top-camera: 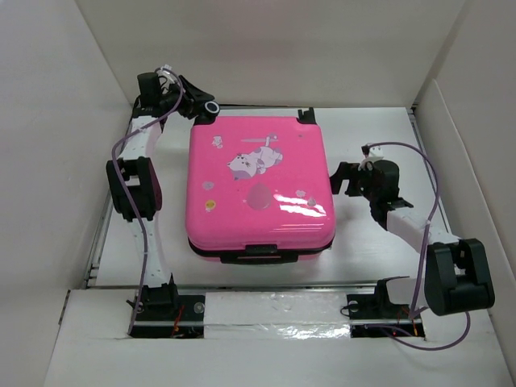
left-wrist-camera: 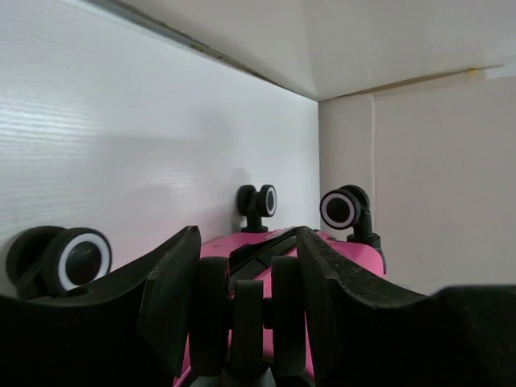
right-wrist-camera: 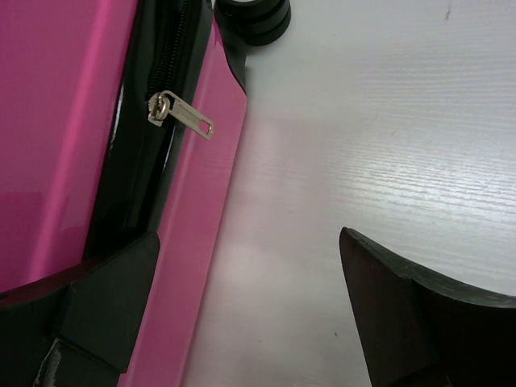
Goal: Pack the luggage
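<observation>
White panels enclose the white table on three sides. The luggage lies flat at the centre of the table, shells closed and printed face up.

Left gripper: I see it at the far left corner of the luggage. In the left wrist view, its fingers stand on either side of a black corner wheel with the jaws partly closed. They appear to clamp the wheel, though the contact area is dark and I cannot fully confirm it. Other wheels with white rings show along the same edge of the case.

Right gripper: I see it just beside the right edge of the luggage, about midway along. The jaws are spread wide and hold nothing. In the right wrist view, one finger sits over the black zipper trim and the other sits over bare table. A silver zipper pull lies angled across the trim onto the pink shell.
</observation>
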Controlling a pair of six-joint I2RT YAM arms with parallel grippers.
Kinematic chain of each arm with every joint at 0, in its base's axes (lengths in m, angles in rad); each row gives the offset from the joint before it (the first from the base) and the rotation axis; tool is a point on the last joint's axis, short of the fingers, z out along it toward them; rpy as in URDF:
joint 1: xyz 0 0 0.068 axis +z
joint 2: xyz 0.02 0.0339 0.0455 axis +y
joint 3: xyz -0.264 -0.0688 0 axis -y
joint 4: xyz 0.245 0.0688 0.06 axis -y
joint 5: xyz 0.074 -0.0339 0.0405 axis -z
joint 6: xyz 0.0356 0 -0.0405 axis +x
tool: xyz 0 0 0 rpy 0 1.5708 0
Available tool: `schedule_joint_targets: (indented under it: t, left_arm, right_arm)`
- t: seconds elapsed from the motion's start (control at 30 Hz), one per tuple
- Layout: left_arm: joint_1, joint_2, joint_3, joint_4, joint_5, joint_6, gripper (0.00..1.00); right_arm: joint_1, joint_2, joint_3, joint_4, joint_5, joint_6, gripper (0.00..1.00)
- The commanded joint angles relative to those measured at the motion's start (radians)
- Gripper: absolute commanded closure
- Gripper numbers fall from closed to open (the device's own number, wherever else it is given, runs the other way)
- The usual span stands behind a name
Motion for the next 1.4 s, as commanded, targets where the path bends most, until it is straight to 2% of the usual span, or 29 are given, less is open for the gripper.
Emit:
schedule_joint_targets:
  t: [0.0,0.1,0.13,0.2,0.23,0.33,0.43,0.5,0.53,0.57,0.6,0.63,0.67,0.7,0.73,0.77,0.8,0.83,0.87,0.93,1.07,1.17,1.27,1.37]
  left_arm:
    - [0.036,-0.030,0.056,0.036,-0.025,0.032,1.00]
    - [0.045,-0.052,0.018,0.043,-0.026,0.037,1.00]
    - [0.045,-0.055,0.013,0.039,-0.026,0.038,0.90]
    - [0.056,-0.061,0.016,0.011,-0.042,0.052,0.62]
    - [0.056,-0.073,0.022,-0.007,-0.057,0.075,0.37]
    - [0.066,-0.122,0.063,-0.084,-0.157,0.113,0.12]
    - [0.086,-0.193,0.093,-0.136,-0.293,0.144,0.05]
    - [0.109,-0.278,0.029,-0.135,-0.408,0.150,0.04]
    - [0.132,-0.320,-0.030,-0.115,-0.440,0.138,0.05]
    - [0.145,-0.364,-0.212,-0.074,-0.479,0.115,0.07]
    - [0.155,-0.421,-0.327,0.061,-0.497,0.047,0.12]
    - [0.166,-0.529,-0.455,0.133,-0.508,0.005,0.23]
    - [0.175,-0.578,-0.683,0.205,-0.516,-0.032,0.36]
    - [0.175,-0.624,-0.776,0.309,-0.519,-0.063,0.51]
    - [0.175,-0.699,-0.865,0.341,-0.528,-0.090,0.74]
    - [0.175,-0.725,-1.009,0.362,-0.543,-0.095,0.81]
    - [0.175,-0.782,-1.071,0.388,-0.549,-0.101,0.86]
    - [0.175,-0.809,-1.137,0.402,-0.556,-0.110,0.92]
    - [0.175,-0.834,-1.255,0.424,-0.557,-0.114,0.92]
    - [0.175,-0.902,-1.341,0.455,-0.556,-0.092,0.94]
    - [0.134,-0.952,-1.490,0.396,-0.530,-0.023,0.96]
    - [0.125,-0.980,-1.616,0.473,-0.468,-0.051,0.98]
    - [0.107,-0.942,-1.664,0.553,-0.390,-0.055,1.00]
    - [0.006,-0.908,-1.645,0.547,-0.404,-0.026,1.00]
  right_arm:
    - [0.013,-0.051,-0.020,0.019,0.020,0.016,0.04]
    - [0.013,-0.056,-0.026,0.020,0.020,0.021,0.12]
    - [0.013,-0.054,-0.024,0.022,0.020,0.021,0.13]
    - [0.013,-0.054,-0.030,0.028,0.023,0.027,0.15]
    - [0.013,-0.056,-0.033,0.030,0.025,0.028,0.15]
    - [0.013,-0.062,-0.050,0.042,0.034,0.037,0.18]
    - [0.013,-0.071,-0.069,0.059,0.026,0.050,0.24]
    - [0.013,-0.086,-0.082,0.077,0.018,0.060,0.30]
    - [0.013,-0.093,-0.099,0.083,0.017,0.065,0.33]
    - [0.013,-0.099,-0.108,0.098,0.015,0.076,0.40]
    - [0.013,-0.106,-0.119,0.109,0.014,0.083,0.44]
    - [0.013,-0.122,-0.131,0.118,0.012,0.089,0.50]
    - [0.013,-0.128,-0.154,0.135,0.003,0.096,0.56]
    - [0.013,-0.134,-0.168,0.146,-0.008,0.114,0.67]
    - [0.013,-0.146,-0.184,0.161,-0.018,0.123,0.72]
    - [0.013,-0.151,-0.211,0.184,-0.041,0.134,0.77]
    - [0.013,-0.155,-0.223,0.192,-0.044,0.143,0.84]
    - [0.013,-0.159,-0.233,0.198,-0.044,0.146,0.85]
    - [0.024,-0.160,-0.242,0.201,-0.046,0.146,0.87]
    - [0.024,-0.163,-0.257,0.201,-0.046,0.145,0.89]
    - [0.045,-0.174,-0.271,0.206,-0.054,0.146,0.89]
    - [0.076,-0.177,-0.274,0.211,-0.049,0.151,0.90]
    - [0.120,-0.169,-0.276,0.221,-0.031,0.159,0.90]
    - [0.160,-0.143,-0.270,0.235,-0.009,0.168,0.90]
